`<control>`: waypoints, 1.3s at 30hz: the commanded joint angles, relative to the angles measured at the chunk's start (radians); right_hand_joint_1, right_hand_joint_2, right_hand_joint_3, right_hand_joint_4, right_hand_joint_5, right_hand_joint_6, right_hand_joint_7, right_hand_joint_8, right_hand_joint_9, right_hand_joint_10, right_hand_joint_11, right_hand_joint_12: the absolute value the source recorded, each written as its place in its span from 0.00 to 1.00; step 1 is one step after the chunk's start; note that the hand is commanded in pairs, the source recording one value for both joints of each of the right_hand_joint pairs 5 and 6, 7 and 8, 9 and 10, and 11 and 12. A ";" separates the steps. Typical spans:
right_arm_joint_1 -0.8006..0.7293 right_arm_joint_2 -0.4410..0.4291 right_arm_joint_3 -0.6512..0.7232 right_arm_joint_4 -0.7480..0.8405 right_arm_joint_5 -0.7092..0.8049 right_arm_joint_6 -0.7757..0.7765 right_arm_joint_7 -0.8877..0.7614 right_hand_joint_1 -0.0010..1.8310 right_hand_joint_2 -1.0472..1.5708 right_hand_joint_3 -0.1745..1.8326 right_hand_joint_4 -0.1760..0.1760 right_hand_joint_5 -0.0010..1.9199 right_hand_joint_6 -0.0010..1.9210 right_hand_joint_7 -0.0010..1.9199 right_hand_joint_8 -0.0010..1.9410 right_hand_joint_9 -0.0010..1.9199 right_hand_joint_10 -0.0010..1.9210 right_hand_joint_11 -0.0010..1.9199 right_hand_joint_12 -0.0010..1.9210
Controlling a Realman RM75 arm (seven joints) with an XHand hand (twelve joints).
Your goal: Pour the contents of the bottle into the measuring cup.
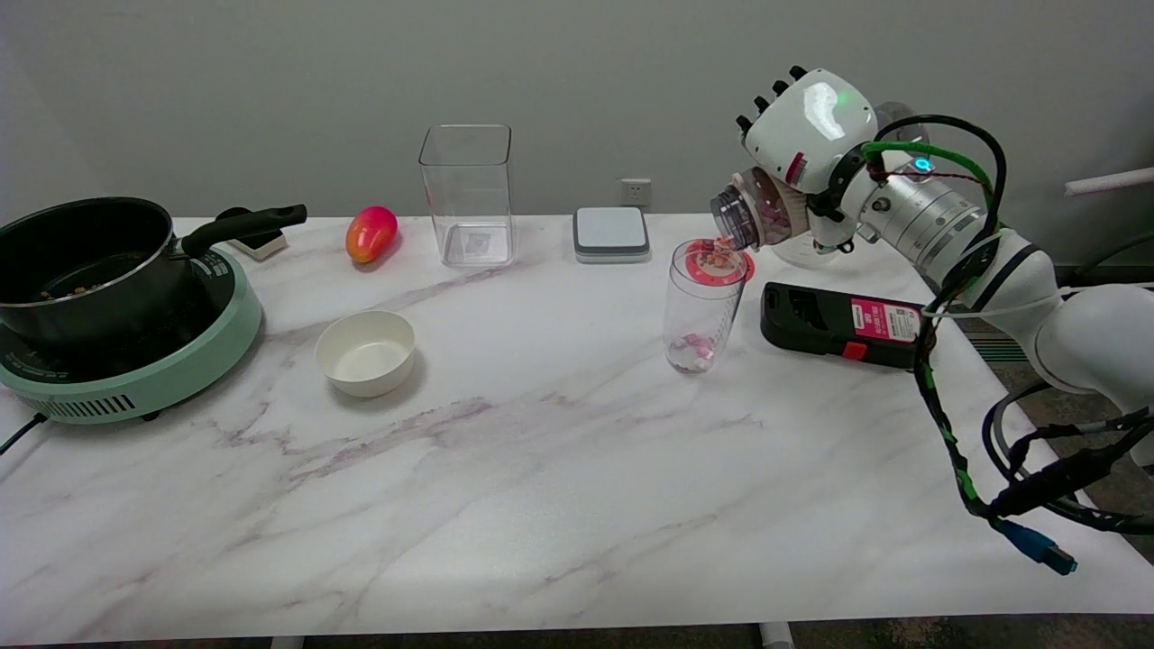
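Gripping the clear bottle (pixel 755 213) with its fingers wrapped around the body, the right robot hand (pixel 807 126) holds it tipped nearly on its side in the air, mouth pointing down-left just above the rim of the measuring cup (pixel 701 308). The cup stands upright on the bench (pixel 541 505), toward its far right part, with a few pink pieces at its bottom and some at its rim. A black device (pixel 843 326) lies just beside the cup, nearer the bench's right edge.
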 commanded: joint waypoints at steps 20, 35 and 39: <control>0.055 0.018 0.030 -0.030 -0.077 -0.104 0.000 0.81 0.72 0.37 0.50 0.82 0.82 0.86 0.85 0.69 0.69 0.63 0.63; 0.060 0.018 0.023 0.007 -0.124 -0.129 0.000 0.80 0.75 0.34 0.50 0.84 0.84 0.87 0.86 0.70 0.70 0.63 0.63; 0.060 0.018 0.019 0.015 -0.126 -0.129 -0.005 0.80 0.75 0.34 0.50 0.84 0.84 0.87 0.86 0.70 0.70 0.64 0.63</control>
